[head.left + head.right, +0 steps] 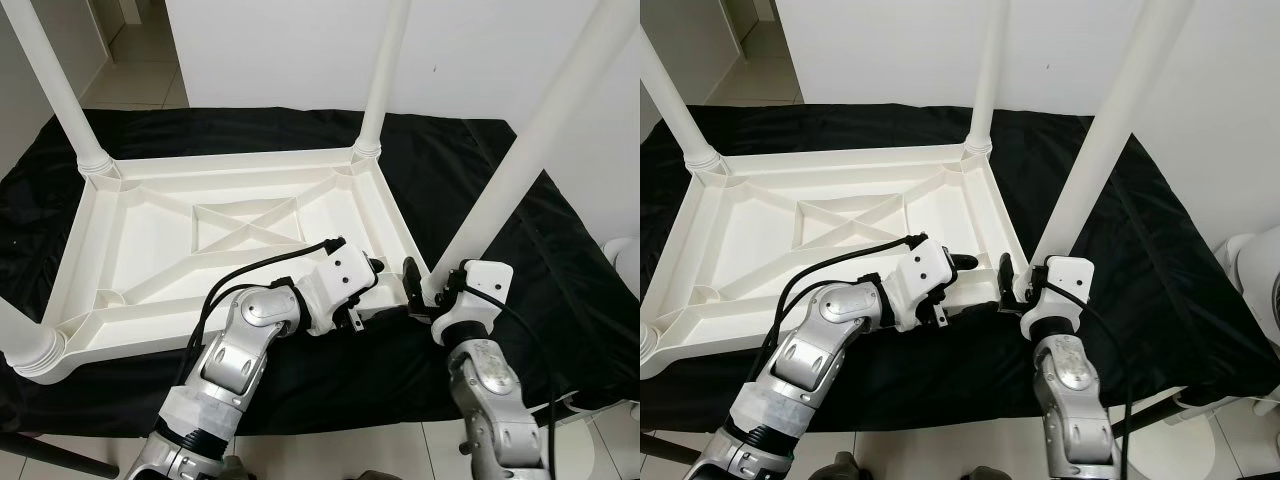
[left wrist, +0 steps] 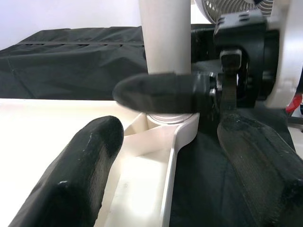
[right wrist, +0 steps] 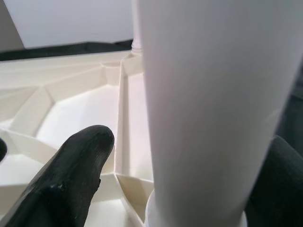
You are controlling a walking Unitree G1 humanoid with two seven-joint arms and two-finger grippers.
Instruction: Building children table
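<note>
Left eye view first: no brand, label or writing I can read anywhere on this thing. Count-wise, one white plastic kids' table top (image 1: 230, 240) lying upside down on a black cloth (image 1: 520, 260) that's spread over a table, with four white round legs standing up out of its corners: far left leg (image 1: 55, 85), far right leg (image 1: 385, 70), near right leg (image 1: 525, 145) and the near left leg (image 1: 25, 345), of which you mostly just get the collar at the corner. The underside is a shallow tray shape with raised ribs, an X brace inside a rectangle in the middle and diagonal ribs running out to the corner sockets. All plain white, a bit glossy.

Both arms are down at the near right corner. The right hand (image 1: 425, 290) has its two black fingers either side of the base of the near right leg, spread about as wide as the leg; right wrist view shows one finger (image 3: 71, 179) on one side and the other peeking out behind the leg, so it looks like it's open around it, not gripping it. The left hand (image 2: 180, 156) sits just beside it over the table's rim, fingers spread wide with nothing between them except the rim edge below.

A white fan (image 1: 1250, 285) stands off to the right on the tile floor (image 1: 140, 70).
</note>
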